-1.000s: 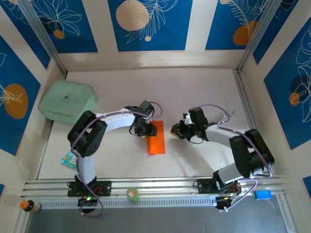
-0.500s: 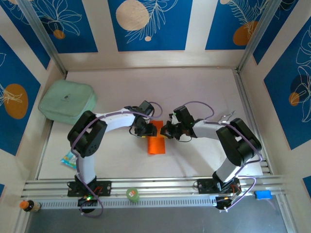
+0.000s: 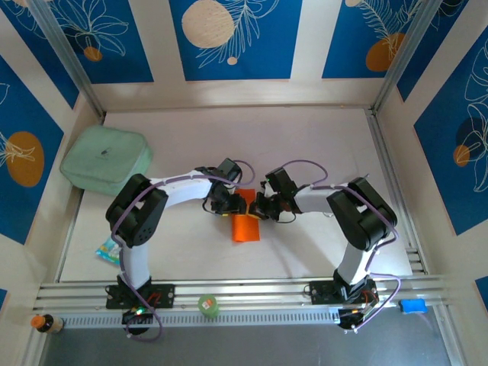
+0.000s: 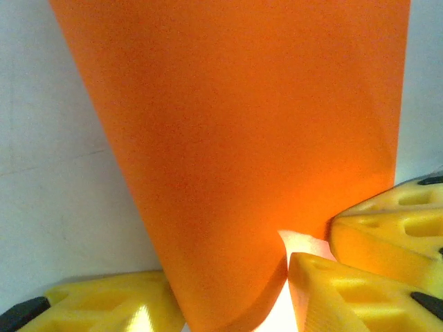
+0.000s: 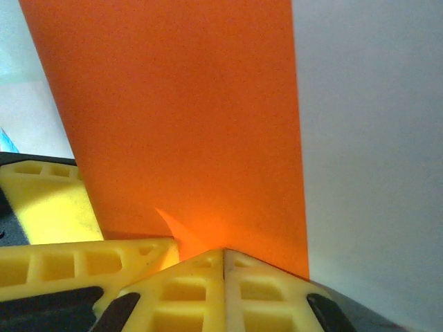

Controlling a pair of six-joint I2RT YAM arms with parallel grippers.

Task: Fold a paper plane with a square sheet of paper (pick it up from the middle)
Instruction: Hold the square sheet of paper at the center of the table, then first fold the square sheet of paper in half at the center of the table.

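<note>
The square sheet of paper [image 3: 245,226] lies mid-table as a bright orange folded strip, its far end under both grippers. In the left wrist view the paper [image 4: 228,124] narrows to a curled end lodged between the yellow fingers [image 4: 104,304] of my left gripper [image 4: 232,290], touching both. From above, my left gripper [image 3: 227,204] sits at the strip's upper left. My right gripper [image 3: 259,207] meets it from the right. Its jaws [image 5: 223,252] are shut tight, tips against the paper's [image 5: 180,117] near edge beside a small raised flap. No finished paper plane shape shows.
A pale green pad [image 3: 105,158] lies at the far left. A small green round object [image 3: 207,305] sits on the front rail, with a little bottle [image 3: 46,323] at the left corner and a blue item [image 3: 412,306] at the right. Patterned walls enclose the table.
My right gripper has swung left across the table to the paper's far end, beside the left gripper, and its jaws have closed fully. The left gripper and paper have stayed put.
</note>
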